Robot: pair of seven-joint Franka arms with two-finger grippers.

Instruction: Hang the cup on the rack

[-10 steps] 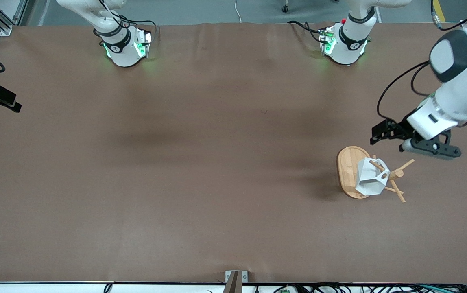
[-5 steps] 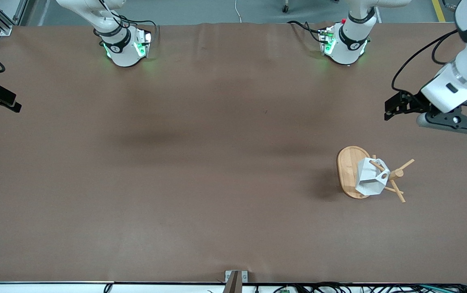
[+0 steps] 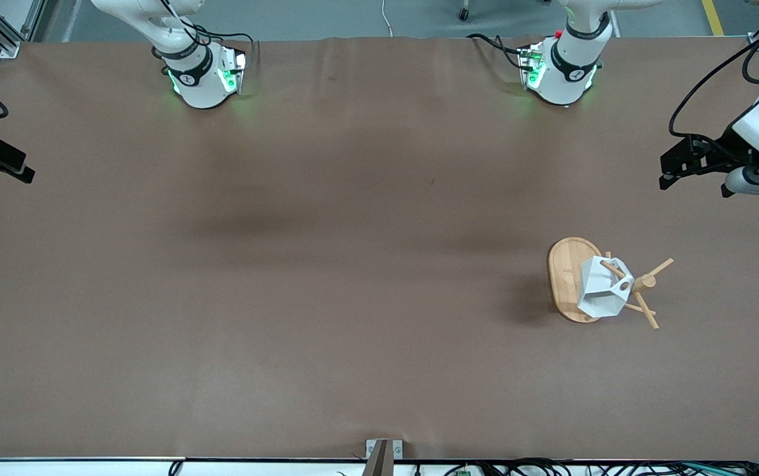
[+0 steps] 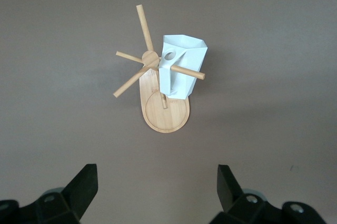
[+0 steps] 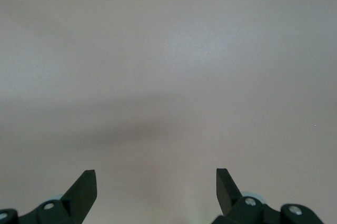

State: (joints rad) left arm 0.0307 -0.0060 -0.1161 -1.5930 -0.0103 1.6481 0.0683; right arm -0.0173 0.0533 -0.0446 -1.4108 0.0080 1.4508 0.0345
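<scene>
Brown paper-covered table (image 3: 326,264), nothing fancy. Left gripper (image 4: 157,192) up in the air over the left arm's end of the table, fingers (image 4: 84,184) spread wide with nothing between them, well apart from the rack (image 3: 574,281). Looking down from that wrist: bamboo rack (image 4: 164,113) standing upright on its oval base, pegs fanning out from the center post, and the white cup (image 4: 181,71) hanging on one of those pegs through the hole in its handle. Same story from the front, cup (image 3: 601,291) dangling above the base, off the table entirely. Right gripper (image 5: 157,192) also spread open and holding nothing, just bare brown table under it; in the front view it's at the far left edge, waiting.
</scene>
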